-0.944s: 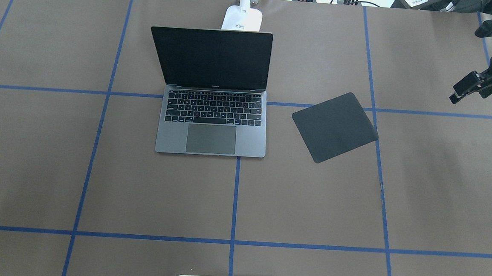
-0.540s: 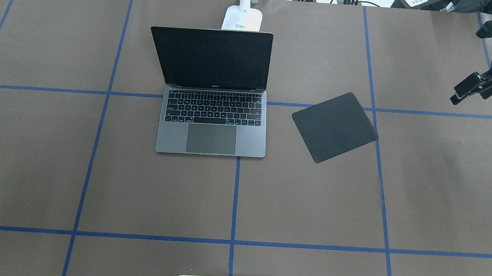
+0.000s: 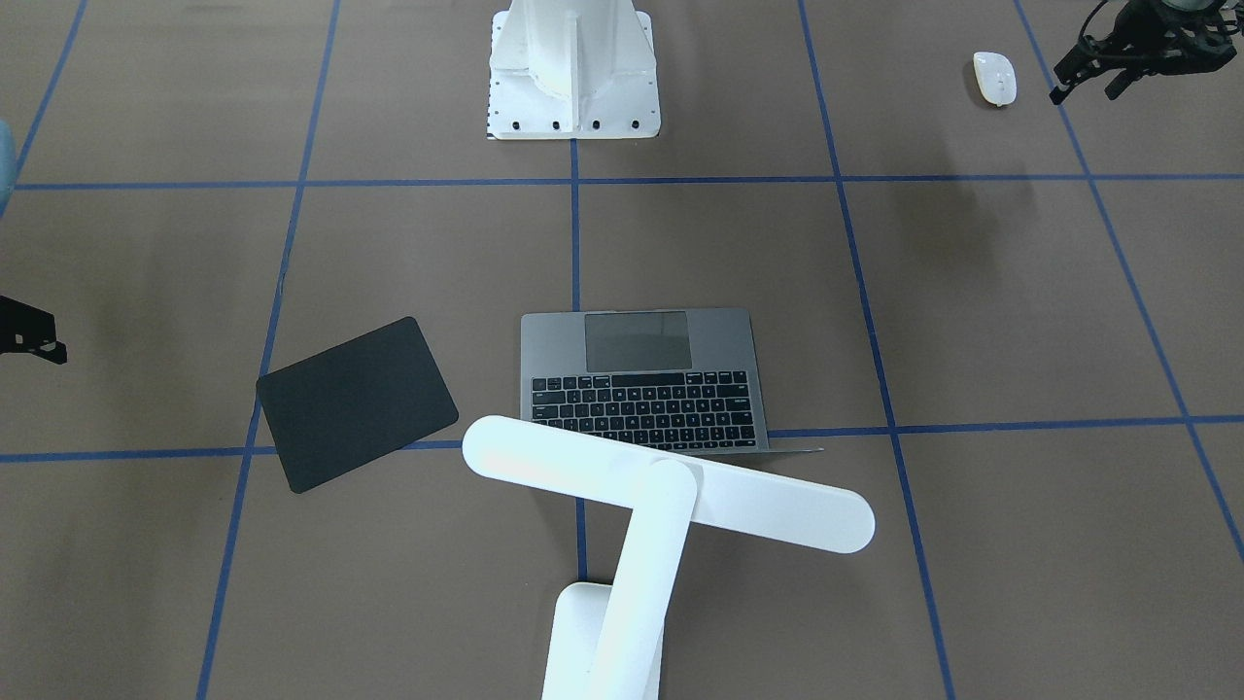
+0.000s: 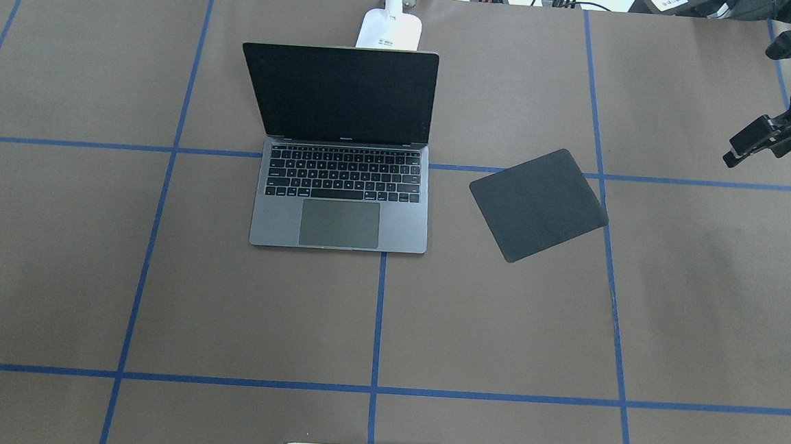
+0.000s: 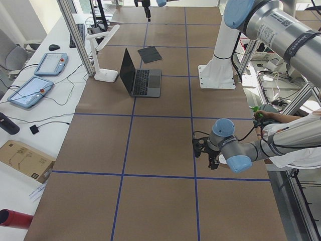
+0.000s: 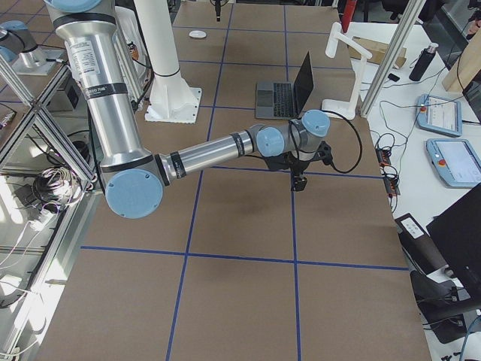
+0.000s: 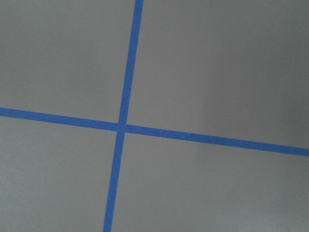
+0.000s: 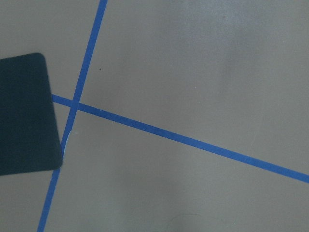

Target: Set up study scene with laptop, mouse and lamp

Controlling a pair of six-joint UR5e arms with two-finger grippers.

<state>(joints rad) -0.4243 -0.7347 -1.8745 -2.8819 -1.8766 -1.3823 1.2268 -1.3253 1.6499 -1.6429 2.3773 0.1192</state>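
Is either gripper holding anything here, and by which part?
Nothing held: the mouse lies free beside the left gripper; the right gripper carries nothing.

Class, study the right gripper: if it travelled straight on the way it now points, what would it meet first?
Probably the bare brown table cover. The right gripper points down, its wrist view shows paper and blue tape, with the mouse pad off to one side. Height is unclear.

- No writing can be made out anywhere.
- The laptop [image 4: 342,177] has a small white wordmark below its screen, too small to read.
- The lamp [image 4: 390,28] has a label [image 4: 384,41] of fine print on its base, illegible.
- The right arm [image 6: 113,113] bears a printed sticker [image 6: 89,54], unreadable.
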